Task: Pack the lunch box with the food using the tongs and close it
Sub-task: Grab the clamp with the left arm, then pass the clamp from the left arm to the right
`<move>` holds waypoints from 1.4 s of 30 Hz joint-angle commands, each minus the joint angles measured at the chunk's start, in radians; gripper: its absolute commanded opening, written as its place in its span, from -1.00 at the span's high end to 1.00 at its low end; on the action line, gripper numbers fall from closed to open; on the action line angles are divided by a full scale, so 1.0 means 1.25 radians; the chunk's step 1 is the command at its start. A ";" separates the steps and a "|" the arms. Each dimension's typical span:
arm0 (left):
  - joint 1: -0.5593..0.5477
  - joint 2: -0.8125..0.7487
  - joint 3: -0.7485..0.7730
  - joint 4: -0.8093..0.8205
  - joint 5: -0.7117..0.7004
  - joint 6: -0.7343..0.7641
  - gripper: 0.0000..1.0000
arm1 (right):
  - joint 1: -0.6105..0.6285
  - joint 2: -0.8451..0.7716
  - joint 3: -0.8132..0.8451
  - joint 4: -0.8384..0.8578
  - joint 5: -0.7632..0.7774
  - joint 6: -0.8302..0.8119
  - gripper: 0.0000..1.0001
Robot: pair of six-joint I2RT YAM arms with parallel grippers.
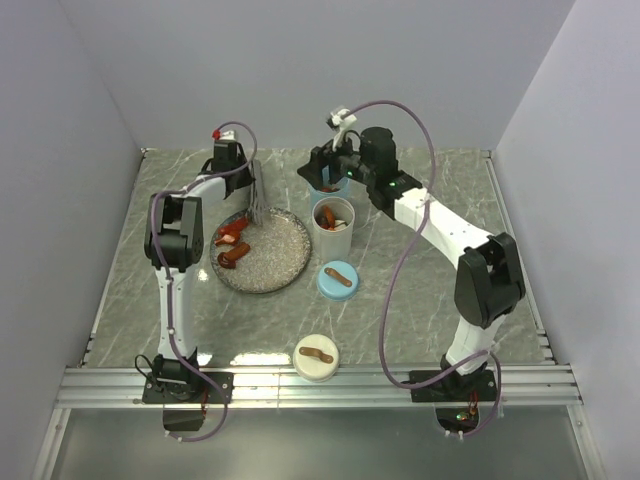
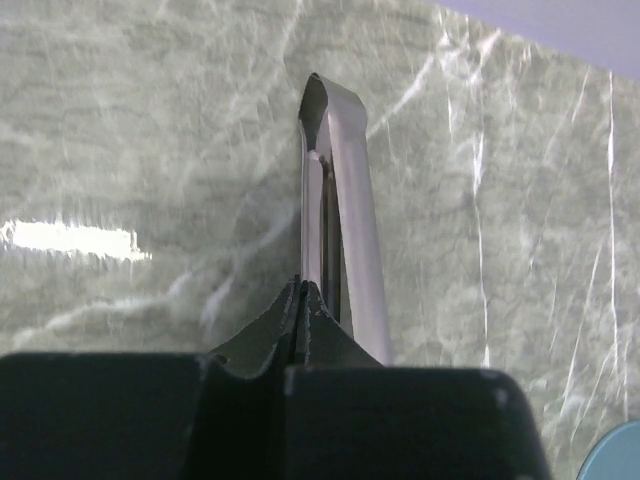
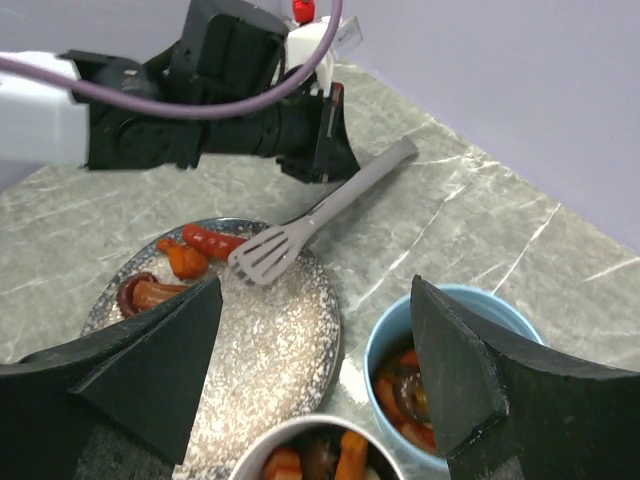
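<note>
The tongs (image 1: 257, 200) are clamped in the left jaws, which are shut tight on the handle a little short of the joined end; the two thin arms lie pressed close together, and the joined end sticks out past the jaws on the far side. Their flat slotted head hangs over the far part of the plate (image 1: 285, 272), just beside the food (image 1: 232, 243) there. That food is a few red, orange and brown pieces gathered on the plate's left side. More food sits in the tall white cup (image 1: 333, 232), which stands just beside the plate's right edge. Further pieces show in the blue cup (image 3: 392, 338), beyond the white cup and off the plate's far right. The right jaws hover directly above that blue cup, spread wide and holding nothing. A round blue lid (image 1: 338, 280) with a brown strip handle lies flat on the worktop (image 1: 450, 330) near the plate's near-right edge. A round white lid (image 1: 315, 357) with the same kind of handle lies well on the near side of the plate. The left arm (image 1: 172, 240) reaches along the plate's left side and the right arm (image 1: 440, 225) comes in from well to the right of the plate.
</note>
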 commanded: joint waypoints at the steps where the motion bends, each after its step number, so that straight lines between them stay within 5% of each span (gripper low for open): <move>1: -0.023 -0.093 -0.040 0.047 -0.021 0.042 1.00 | 0.032 0.031 0.085 -0.100 0.032 -0.036 -0.65; 17: -0.075 -0.264 -0.185 0.097 -0.141 0.105 1.00 | 0.130 0.158 0.215 -0.177 0.132 -0.023 -0.63; 23: -0.083 -0.373 -0.272 0.130 -0.195 0.078 1.00 | 0.156 0.135 0.114 -0.059 0.205 -0.014 -0.61; 42: -0.117 -0.675 -0.481 0.165 -0.180 0.038 0.99 | 0.174 0.120 -0.029 0.217 0.139 0.020 -0.58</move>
